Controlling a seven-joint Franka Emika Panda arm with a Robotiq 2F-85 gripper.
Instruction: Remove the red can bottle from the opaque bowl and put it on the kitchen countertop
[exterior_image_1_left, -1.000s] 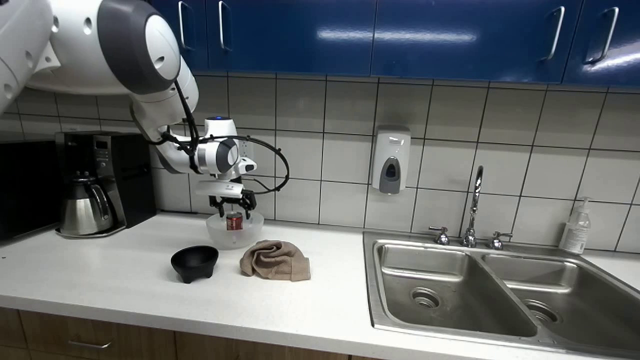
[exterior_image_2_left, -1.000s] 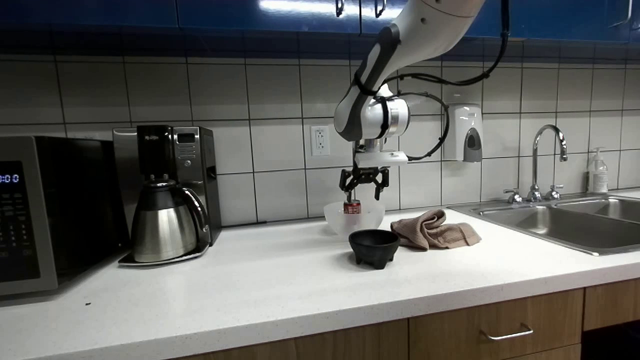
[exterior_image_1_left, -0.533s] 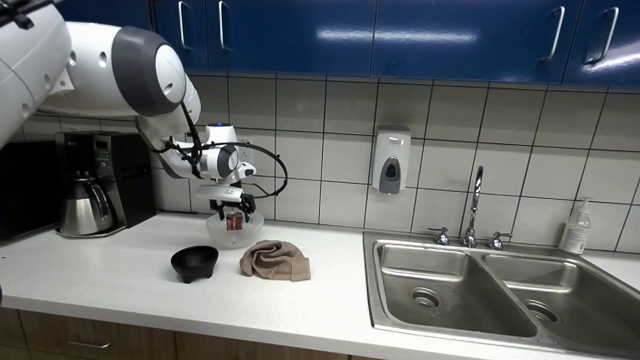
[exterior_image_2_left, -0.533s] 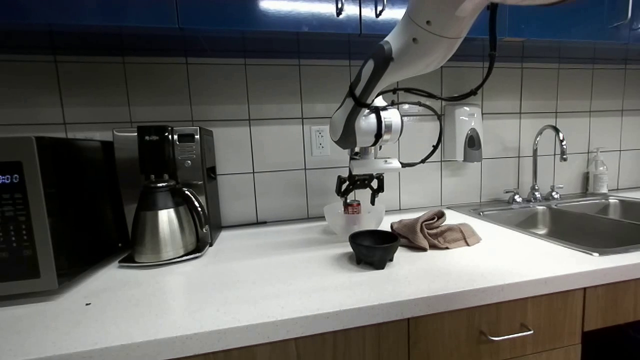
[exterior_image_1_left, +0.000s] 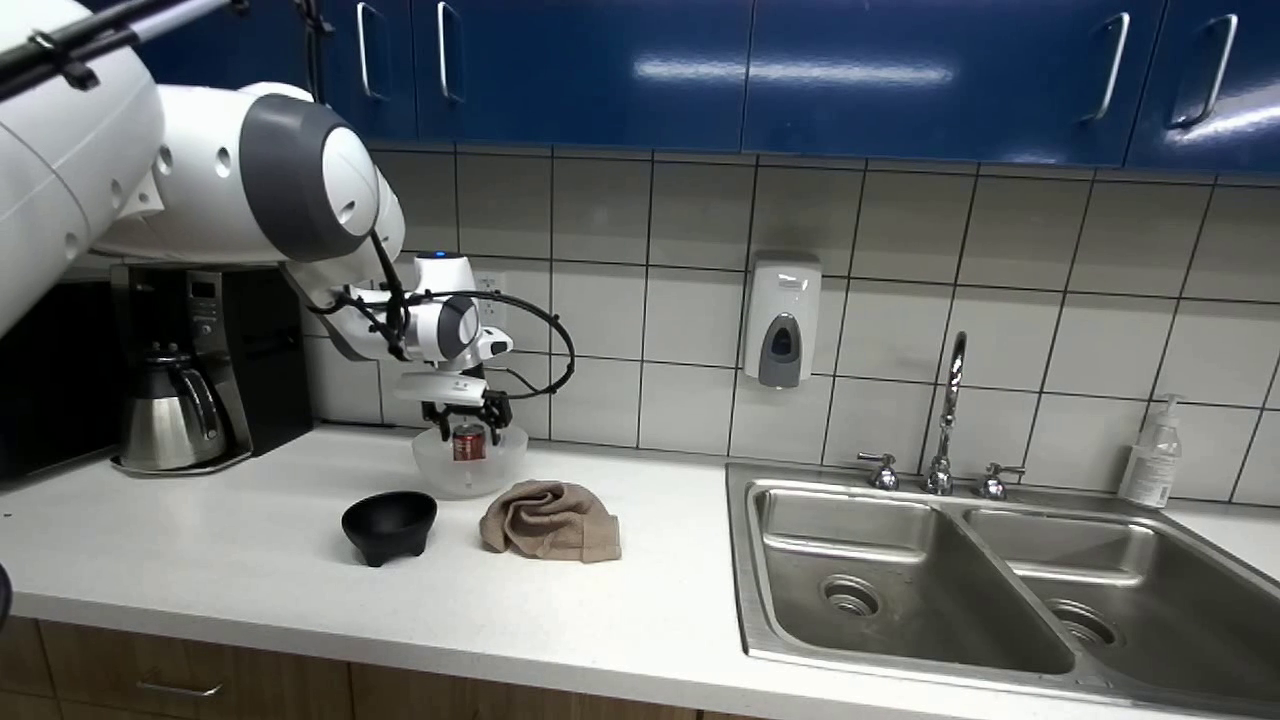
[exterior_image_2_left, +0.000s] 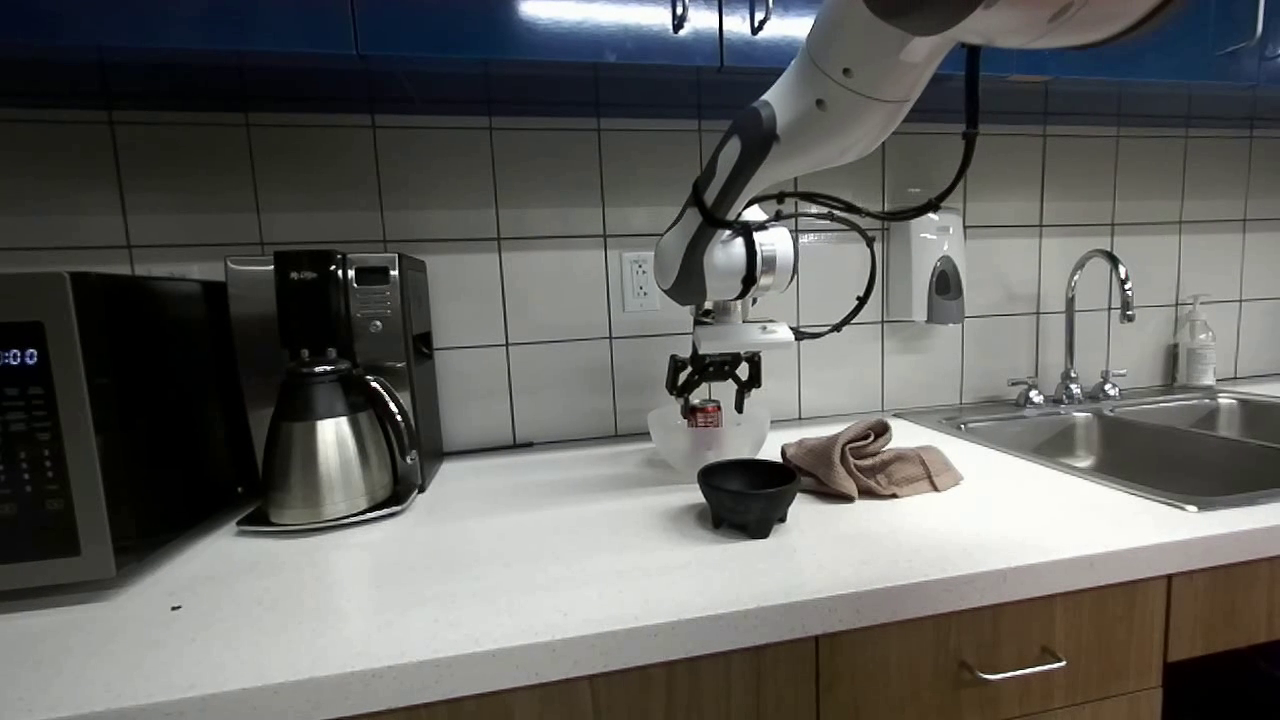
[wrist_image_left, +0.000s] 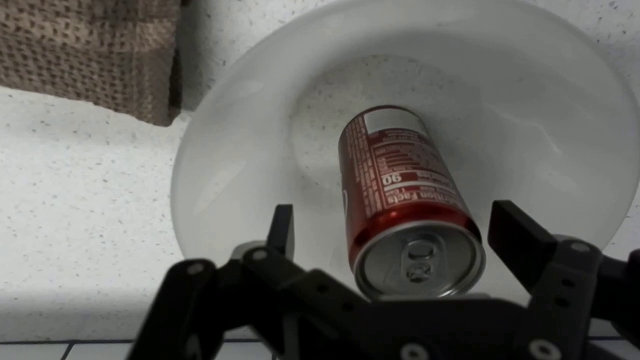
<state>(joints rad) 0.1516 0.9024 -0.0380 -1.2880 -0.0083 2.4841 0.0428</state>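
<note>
From left to right along the counter (exterior_image_1_left: 250, 570), we saw a coffee maker (exterior_image_1_left: 225, 350), a black bowl (exterior_image_1_left: 390, 525), then a frosted bowl (exterior_image_1_left: 507, 462) with a red can (exterior_image_1_left: 468, 443) standing in it, a brown towel (exterior_image_1_left: 552, 522) just beside that bowl, and a sink (exterior_image_1_left: 743, 560) at the far right. We judged the task early: the gripper (wrist_image_left: 393, 210) was over the frosted bowl, its fingers (wrist_image_left: 520, 240) spread on either side of the can's top and holding nothing; the approach looked mostly done. Gripping, lifting past the rim and setting down on the counter were left to do.

In the wrist view we found, left to right, the towel's corner, one finger with a gap beside the can, the can itself, and the other finger, too near to tell whether it touched. The lid (wrist_image_left: 419, 260) faced up toward the gripper. In both exterior views the can's long axis looked close to upright, the lower part blurred by the bowl's wall. The wrist view showed it slanting, base upper left, lid lower right; how much was true lean, we could not say.
</note>
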